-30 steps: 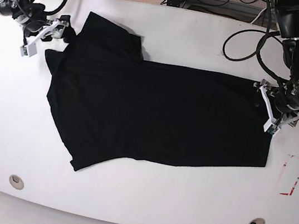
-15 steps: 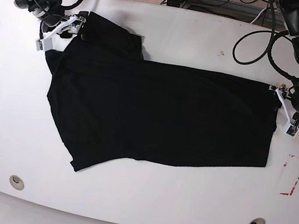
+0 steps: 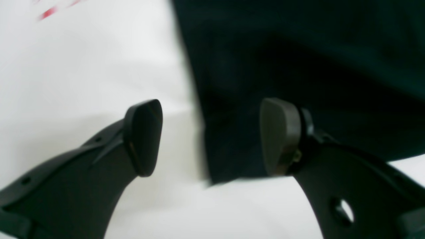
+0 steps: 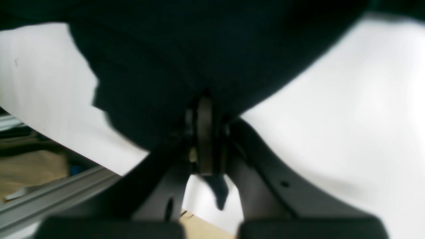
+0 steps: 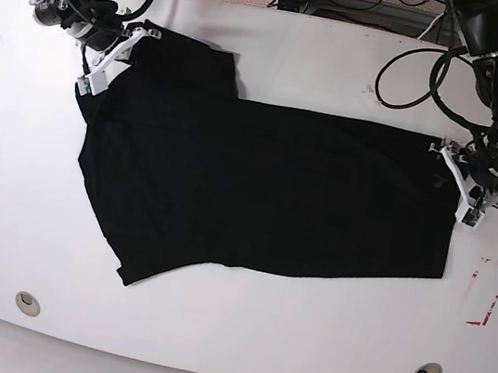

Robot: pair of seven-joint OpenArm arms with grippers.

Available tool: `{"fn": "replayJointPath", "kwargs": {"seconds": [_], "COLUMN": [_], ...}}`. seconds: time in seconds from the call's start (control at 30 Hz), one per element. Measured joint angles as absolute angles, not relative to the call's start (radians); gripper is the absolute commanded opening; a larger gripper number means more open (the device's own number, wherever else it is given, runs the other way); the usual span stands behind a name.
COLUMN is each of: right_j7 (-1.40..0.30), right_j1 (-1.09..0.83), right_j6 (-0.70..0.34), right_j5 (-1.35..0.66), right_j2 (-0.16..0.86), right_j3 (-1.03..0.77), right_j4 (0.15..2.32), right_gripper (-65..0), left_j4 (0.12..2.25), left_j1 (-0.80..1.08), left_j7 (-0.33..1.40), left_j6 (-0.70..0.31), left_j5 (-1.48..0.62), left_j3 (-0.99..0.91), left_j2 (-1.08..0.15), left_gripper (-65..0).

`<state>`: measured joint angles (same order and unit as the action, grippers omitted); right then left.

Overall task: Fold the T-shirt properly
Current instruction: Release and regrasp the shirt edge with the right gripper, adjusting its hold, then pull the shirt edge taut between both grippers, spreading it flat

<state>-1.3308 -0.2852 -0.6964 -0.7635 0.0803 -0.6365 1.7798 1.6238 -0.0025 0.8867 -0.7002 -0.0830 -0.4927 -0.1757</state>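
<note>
T-shirt (image 4: 206, 46) pinched in right claw (image 4: 206, 132); left claw (image 3: 212, 136) straddles its edge.

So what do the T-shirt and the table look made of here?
T-shirt: soft matte black fabric, apparently knit; it lies limp with rumpled edges and shows no sheen. Table: smooth, hard white surface, slightly glossy, possibly laminate or painted board; hard to tell which.

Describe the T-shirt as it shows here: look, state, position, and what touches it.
The T-shirt is plain black soft fabric, no print visible, lying mostly flat across the white table, long axis left to right in the base view. Its lower left corner juts out at a slant, and a flap sticks up at the upper left. The right gripper is shut on that upper left part. The left gripper is open, its jaws straddling the shirt's corner at the opposite end; whether the pads touch the cloth is unclear.
</note>
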Motion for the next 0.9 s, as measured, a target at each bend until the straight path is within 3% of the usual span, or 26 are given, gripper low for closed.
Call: {"fn": "replayJointPath", "kwargs": {"seconds": [0.17, 0.4, 0.63, 0.9], "right_j7": [-1.343, -1.345, -1.346, -1.352], "right_j1": [-0.333, -0.332, -0.197, 0.003], "right_j6": [-0.697, -0.697, -0.698, -0.698], "right_j5": [-0.807, -1.042, -1.048, -0.941], "right_j2": [0.091, 0.165, 0.178, 0.188], "right_j3": [-0.641, -0.642, -0.638, -0.633], "right_j4": [1.919, 1.923, 1.908, 1.673], "right_gripper": [-65.0, -65.0, -65.0, -65.0], "left_j4": [1.599, 1.546, 1.512, 1.51], "left_j1": [-0.005, 0.02, 0.026, 0.03], "left_j7": [0.851, 0.758, 0.739, 0.742], "left_j6": [-0.7, -0.701, -0.7, -0.7], "left_j5": [0.019, 0.09, 0.081, 0.082], "left_j3": [-0.497, -0.524, -0.54, -0.541], "left_j2": [-0.133, -0.103, -0.124, -0.142], "left_gripper": [-22.9, -22.9, -22.9, -22.9]}}
